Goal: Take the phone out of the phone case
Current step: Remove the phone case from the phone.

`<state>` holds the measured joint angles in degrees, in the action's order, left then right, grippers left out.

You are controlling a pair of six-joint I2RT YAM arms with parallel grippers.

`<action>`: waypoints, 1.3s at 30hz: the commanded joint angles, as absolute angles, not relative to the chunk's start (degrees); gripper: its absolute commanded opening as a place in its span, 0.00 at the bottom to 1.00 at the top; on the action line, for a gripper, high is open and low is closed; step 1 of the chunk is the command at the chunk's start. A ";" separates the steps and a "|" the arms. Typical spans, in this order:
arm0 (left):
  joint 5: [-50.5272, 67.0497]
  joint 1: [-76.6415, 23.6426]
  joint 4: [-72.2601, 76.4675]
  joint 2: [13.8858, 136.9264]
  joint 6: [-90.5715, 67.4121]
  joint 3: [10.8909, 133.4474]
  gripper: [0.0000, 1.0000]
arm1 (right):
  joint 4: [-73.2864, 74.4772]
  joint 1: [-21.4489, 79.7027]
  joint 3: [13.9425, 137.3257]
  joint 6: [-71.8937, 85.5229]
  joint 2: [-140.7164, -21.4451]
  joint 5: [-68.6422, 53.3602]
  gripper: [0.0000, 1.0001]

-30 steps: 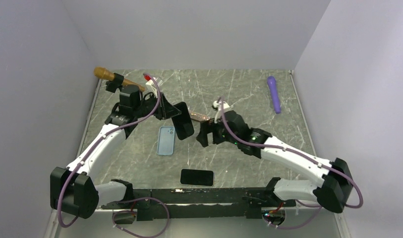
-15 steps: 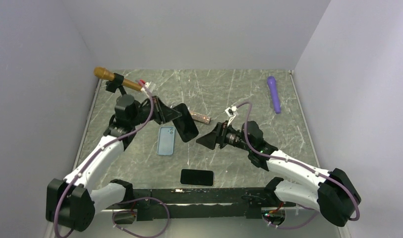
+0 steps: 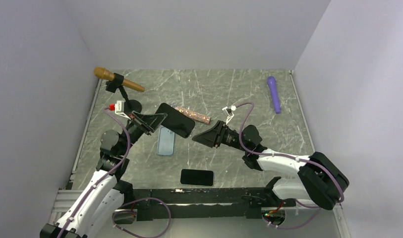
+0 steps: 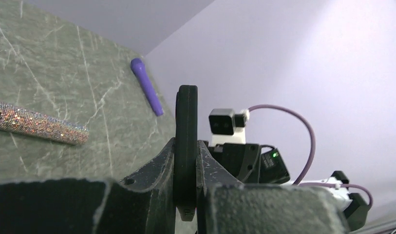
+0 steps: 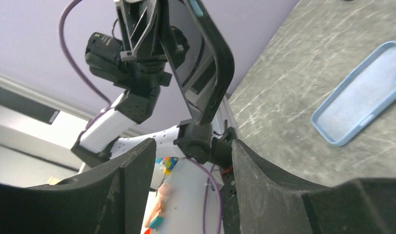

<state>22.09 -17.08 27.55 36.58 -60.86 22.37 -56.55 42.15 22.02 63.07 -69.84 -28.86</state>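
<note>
My left gripper (image 3: 158, 120) is shut on a black phone case (image 3: 176, 120) with a glossy phone face in it, held in the air above the table. In the left wrist view the case (image 4: 186, 117) stands edge-on between my fingers (image 4: 159, 165). My right gripper (image 3: 197, 139) is open and empty, pointing left at the case, a short gap away. In the right wrist view the case (image 5: 205, 58) hangs just beyond my open right gripper (image 5: 191, 145). Whether the phone sits fully in the case I cannot tell.
An empty light blue case (image 3: 165, 140) lies under the held case. A bare black phone (image 3: 197, 177) lies near the front edge. A glitter stick (image 3: 192, 114), a purple wand (image 3: 274, 93) and a gold microphone (image 3: 118, 81) lie further back.
My left arm has drawn back and to the left with the black case, which now lies flatter. My right gripper has turned to point left and edged towards the case.
</note>
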 commanded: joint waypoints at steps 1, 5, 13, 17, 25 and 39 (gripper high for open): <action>17.04 -17.23 39.10 34.29 -69.84 20.68 0.00 | -69.17 45.42 23.66 66.00 -72.83 -30.96 0.61; 17.29 -17.29 39.59 33.23 -72.41 20.99 0.00 | -72.90 48.64 25.54 65.94 -75.58 -28.97 0.59; 16.66 -17.57 36.40 30.29 -73.61 22.21 0.00 | -83.86 49.13 27.72 71.84 -82.95 -27.17 0.40; 17.38 -17.58 37.56 30.44 -75.55 21.75 0.00 | -86.61 49.37 28.63 72.88 -85.71 -27.71 0.39; 18.20 -17.67 37.42 30.08 -77.70 22.50 0.00 | -80.21 50.37 29.90 68.66 -83.30 -26.81 0.41; 24.41 -17.91 31.06 31.63 -85.51 26.46 0.00 | -74.30 51.32 30.28 54.92 -79.37 -28.73 0.00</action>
<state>18.98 -17.50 29.56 31.07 -77.65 21.30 -76.27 50.83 28.97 65.30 -82.78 -27.68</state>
